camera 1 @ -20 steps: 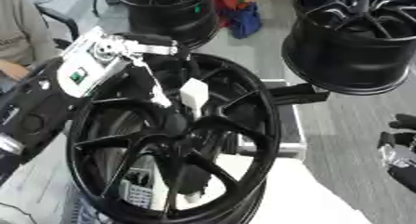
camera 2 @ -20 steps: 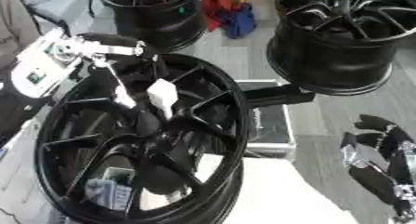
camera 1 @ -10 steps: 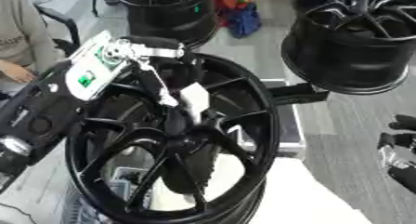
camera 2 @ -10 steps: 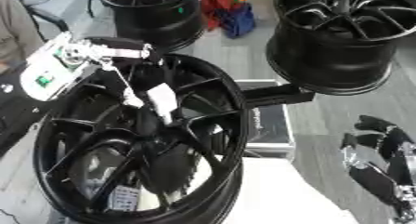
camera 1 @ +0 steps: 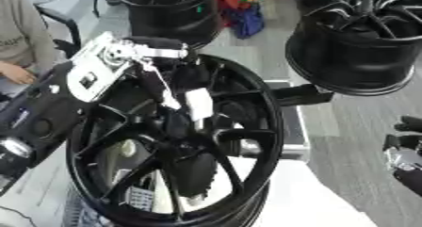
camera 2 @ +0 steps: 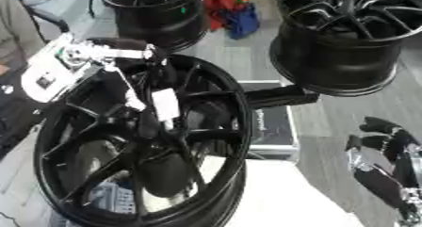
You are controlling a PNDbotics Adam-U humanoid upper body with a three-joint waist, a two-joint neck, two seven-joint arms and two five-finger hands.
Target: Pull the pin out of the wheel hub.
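A large black spoked wheel hub (camera 1: 247, 146) lies flat in the middle of both eye views. My left hand (camera 1: 107, 70), silver-white with dark fingers, comes in from the upper left and hangs over the hub's centre. Its fingers (camera 1: 163, 90) curl downward and pinch a small white rectangular piece, which I take for the pin (camera 1: 198, 104), just above the centre bore. The pin's lower end is hidden among the spokes. My right hand (camera 2: 385, 167) rests open at the lower right, away from the hub.
A second black wheel (camera 2: 350, 37) stands close at the upper right, a third wheel (camera 1: 165, 9) at the back. A black case (camera 2: 272, 127) sits under the hub's right rim. A person's sleeve (camera 1: 16, 33) shows at the left edge. White tabletop (camera 1: 296, 198) lies lower right.
The left hand shifted slightly right and its fingers with the white piece dropped a little toward the hub's centre, and the hand is still moving slowly. The right hand has not moved.
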